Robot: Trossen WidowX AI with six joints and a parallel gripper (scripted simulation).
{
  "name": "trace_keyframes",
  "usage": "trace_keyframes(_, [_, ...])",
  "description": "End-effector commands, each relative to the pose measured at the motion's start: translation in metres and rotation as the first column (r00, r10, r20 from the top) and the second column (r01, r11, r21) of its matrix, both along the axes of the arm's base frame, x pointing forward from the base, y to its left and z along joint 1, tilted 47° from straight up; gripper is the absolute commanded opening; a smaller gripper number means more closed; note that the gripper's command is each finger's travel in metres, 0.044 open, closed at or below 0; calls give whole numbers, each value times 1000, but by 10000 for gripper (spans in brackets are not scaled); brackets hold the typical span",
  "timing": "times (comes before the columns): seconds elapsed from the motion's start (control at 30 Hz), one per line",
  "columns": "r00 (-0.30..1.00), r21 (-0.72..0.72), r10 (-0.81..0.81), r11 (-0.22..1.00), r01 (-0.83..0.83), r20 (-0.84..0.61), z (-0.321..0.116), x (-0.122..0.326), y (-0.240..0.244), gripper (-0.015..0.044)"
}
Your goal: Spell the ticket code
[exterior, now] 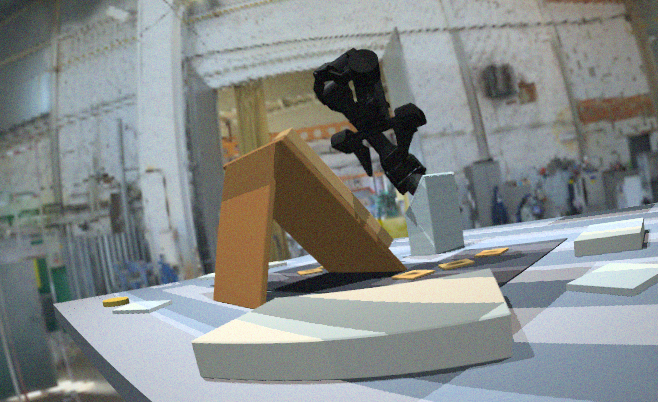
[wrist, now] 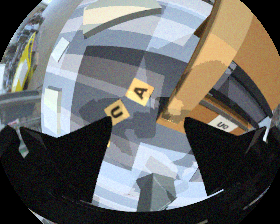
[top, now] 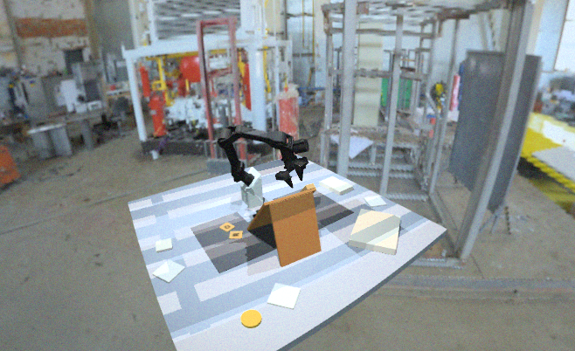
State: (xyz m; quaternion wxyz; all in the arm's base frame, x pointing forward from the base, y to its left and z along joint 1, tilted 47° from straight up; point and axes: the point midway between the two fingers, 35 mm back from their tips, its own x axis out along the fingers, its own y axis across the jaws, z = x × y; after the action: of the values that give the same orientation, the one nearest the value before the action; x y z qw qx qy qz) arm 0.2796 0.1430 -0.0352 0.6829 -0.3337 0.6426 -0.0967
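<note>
My gripper is part open and empty, in the air above the slope of the wooden board. The dark rail shows behind the right finger in the wrist view; no tile is visible in its visible part. A white ticket on the board shows two small characters, perhaps "UO". An A tile and a U-like tile lie flat beside the board. In the exterior view tiles lie in a row and another tile lies beyond the board; their letters are unreadable there.
A dark mat lies under the board. A thick cream slab lies to one side. A pale block stands at the arm's base. A yellow disc and a white plate lie near the edge.
</note>
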Motion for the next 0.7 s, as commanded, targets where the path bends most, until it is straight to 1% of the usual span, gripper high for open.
trace_keyframes(0.0, [913, 11, -369, 928, 373, 172, -68, -11, -5, 340])
trace_keyframes(0.2, [751, 43, -583, 798, 601, 311, -115, -25, -17, 340])
trace_keyframes(0.4, [538, 108, -698, 652, 751, 472, -158, -45, -32, 340])
trace_keyframes(0.47, [512, 118, -706, 636, 763, 489, -163, -47, -34, 340])
trace_keyframes(0.67, [513, 118, -706, 636, 763, 489, -163, -51, -34, 340])
